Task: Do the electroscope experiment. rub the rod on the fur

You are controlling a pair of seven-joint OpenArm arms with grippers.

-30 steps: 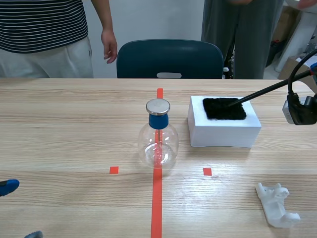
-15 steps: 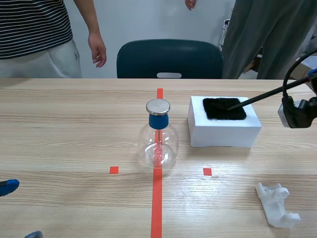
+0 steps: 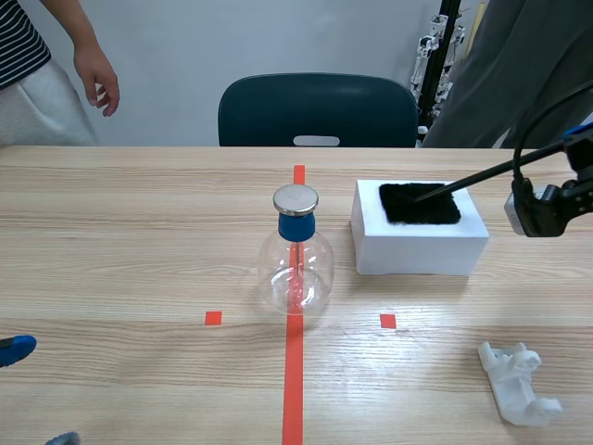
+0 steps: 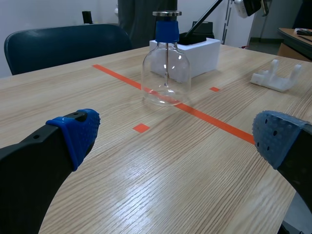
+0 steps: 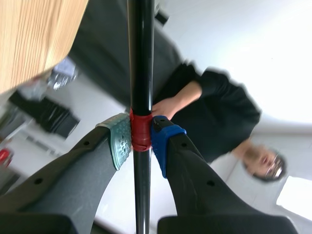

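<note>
Rod (image 3: 482,176): one, black, thin and straight. It runs slanting down from the bench's right edge, and its tip rests on the fur.
Fur (image 3: 419,203): one black pad, set into the top of one white block (image 3: 417,252) on the right half of the bench, toward the far edge.
Right gripper (image 5: 141,139): raised off the right edge. Its fingers are clamped on the rod at a red band (image 5: 140,131), one pad on each side.
Left gripper (image 4: 173,136): low at the near left corner. Its fingers are spread wide and hold nothing.
Electroscope (image 3: 296,264): one clear flask with a blue stopper and a metal disc, at the bench's middle on the tape line, just beside the block and apart from it.
Handling, rod: likely light, stiff and smooth. The banded end is the sensible hold, which leaves the long free end to stroke the fur. A long lever may twist between the pads if pressed hard.
Handling, fur: likely soft and yielding, so light strokes should do.
Handling, electroscope: probably fragile glass and top-heavy.
Other things: one white plastic piece (image 3: 519,382) near the near right corner, and one chair (image 3: 317,109) beyond the far edge. Two persons are partly seen there.
</note>
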